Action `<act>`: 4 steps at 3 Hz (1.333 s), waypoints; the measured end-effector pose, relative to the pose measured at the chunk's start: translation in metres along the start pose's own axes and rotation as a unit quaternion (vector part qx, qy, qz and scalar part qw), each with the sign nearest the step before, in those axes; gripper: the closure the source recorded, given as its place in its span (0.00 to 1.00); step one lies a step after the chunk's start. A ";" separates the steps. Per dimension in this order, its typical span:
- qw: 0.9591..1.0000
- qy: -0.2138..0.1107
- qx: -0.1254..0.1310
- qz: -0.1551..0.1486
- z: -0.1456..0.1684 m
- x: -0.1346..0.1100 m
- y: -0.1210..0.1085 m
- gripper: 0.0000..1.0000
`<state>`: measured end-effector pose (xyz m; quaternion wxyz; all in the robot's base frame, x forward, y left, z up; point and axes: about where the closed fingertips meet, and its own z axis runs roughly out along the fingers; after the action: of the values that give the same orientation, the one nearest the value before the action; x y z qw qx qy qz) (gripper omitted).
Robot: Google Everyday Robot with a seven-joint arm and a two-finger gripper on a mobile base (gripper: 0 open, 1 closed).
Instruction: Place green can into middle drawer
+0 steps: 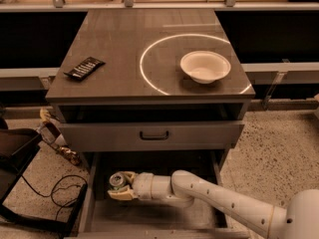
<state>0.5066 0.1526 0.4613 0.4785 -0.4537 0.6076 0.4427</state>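
The green can (pixel 117 179), with its silver top and pull tab showing, is at the left end of the open middle drawer (pixel 164 217), the deep grey tray at the bottom of the cabinet. My gripper (pixel 120 185) reaches in from the right on a white arm (pixel 224 203), and its beige fingers (pixel 118 195) are closed around the can. The can is upright, low inside the drawer near its left wall. I cannot tell whether it touches the drawer floor.
Above the open drawer is a grey drawer front with a black handle (pixel 153 135). A white bowl (pixel 205 66) and a black flat packet (pixel 83 67) lie on the cabinet top. A black cable (pixel 55 189) and a dark frame lie on the floor at the left.
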 end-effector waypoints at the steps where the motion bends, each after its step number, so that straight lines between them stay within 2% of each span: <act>1: 1.000 0.004 -0.011 0.001 0.013 0.021 0.002 1.00; 2: 1.000 0.020 -0.016 0.005 0.025 0.042 0.008 1.00; 3: 0.999 0.027 -0.017 0.007 0.029 0.044 0.011 0.81; 4: 0.999 0.027 -0.018 0.007 0.029 0.042 0.011 0.50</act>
<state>0.4954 0.1778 0.4167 0.4509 -0.4693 0.6154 0.4447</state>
